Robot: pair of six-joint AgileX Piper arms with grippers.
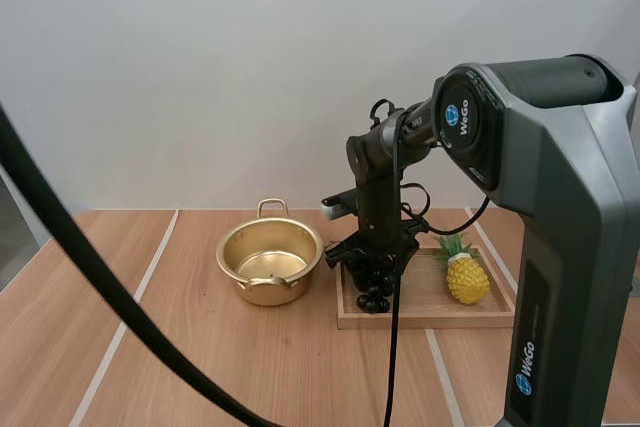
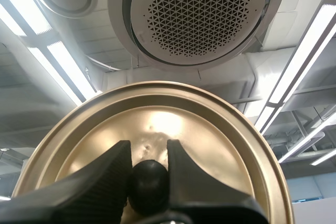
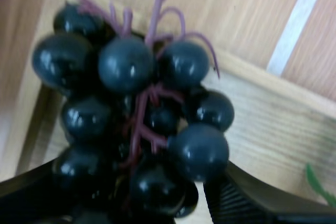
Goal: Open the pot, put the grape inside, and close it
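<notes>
Dark grapes (image 3: pixel 136 124) sit between open jaws of right gripper (image 1: pixel 375 265), low over wooden tray (image 1: pixel 420 319). Best grip & lift clear b4 swinging across to open pot (image 1: pixel 232 247) beside it, w/o squeezing hard. Meanwhile left gripper (image 2: pixel 148 163) pinches lid (image 2: pixel 210 129) by knob (image 2: pixel 149 184); hold it aside.

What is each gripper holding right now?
Left gripper: closed, holding the lid by its knob.
Right gripper: open around the grapes, not holding them yet.

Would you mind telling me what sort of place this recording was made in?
Probably a robot test bench, not a kitchen: a wooden table against a plain wall, with a gold pot, a wooden tray and a pineapple set out as props.
</notes>
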